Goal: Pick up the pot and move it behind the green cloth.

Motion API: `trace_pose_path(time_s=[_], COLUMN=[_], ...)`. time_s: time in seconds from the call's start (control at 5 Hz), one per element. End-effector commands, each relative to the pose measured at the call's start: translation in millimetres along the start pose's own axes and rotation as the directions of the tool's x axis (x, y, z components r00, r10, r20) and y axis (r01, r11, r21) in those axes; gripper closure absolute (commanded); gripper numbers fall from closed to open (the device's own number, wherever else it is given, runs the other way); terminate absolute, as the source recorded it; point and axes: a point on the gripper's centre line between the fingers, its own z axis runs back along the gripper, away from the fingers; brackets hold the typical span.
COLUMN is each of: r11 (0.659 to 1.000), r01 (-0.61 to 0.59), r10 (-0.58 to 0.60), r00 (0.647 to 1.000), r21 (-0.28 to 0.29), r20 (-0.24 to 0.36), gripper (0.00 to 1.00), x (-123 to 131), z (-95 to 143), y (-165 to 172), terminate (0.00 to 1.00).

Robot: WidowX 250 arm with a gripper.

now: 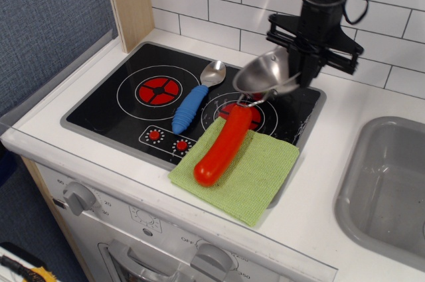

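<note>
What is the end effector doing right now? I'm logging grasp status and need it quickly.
End effector: closed on the pot, holding it tilted in the air above the stove's rear right area, behind the green cloth.

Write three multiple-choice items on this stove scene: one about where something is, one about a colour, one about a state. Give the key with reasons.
1. Where does the long red sausage-shaped toy lie?
A. In the grey sink
B. Across the light green woven cloth and the right burner
C. On the left burner

2. What colour is the metal spoon's handle?
A. Blue
B. Yellow
C. Black

3. What state is the small shiny steel pot in?
A. Standing on the cloth
B. Upside down in the sink
C. Held tilted in the air by the black gripper

Key: 1 B, its lower end rests on the cloth; 2 A, the grip is plainly blue; 3 C, the pot hangs clear above the stovetop.
</note>
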Motion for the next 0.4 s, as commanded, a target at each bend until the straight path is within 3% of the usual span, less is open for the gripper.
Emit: trace_pose_path(time_s=[0.0,0.2], r11=[0.998,1.0], r01=[0.053,0.03], r10=[-0.053,-0.03], r00=[0.998,0.999], r21=[0.017,0.004], r20=[0.041,0.024], gripper=[0.0,0.0], x=[1.2,0.2], z=[13.1,14.0], y=[-16.2,-16.9], terminate=[0.0,0.0])
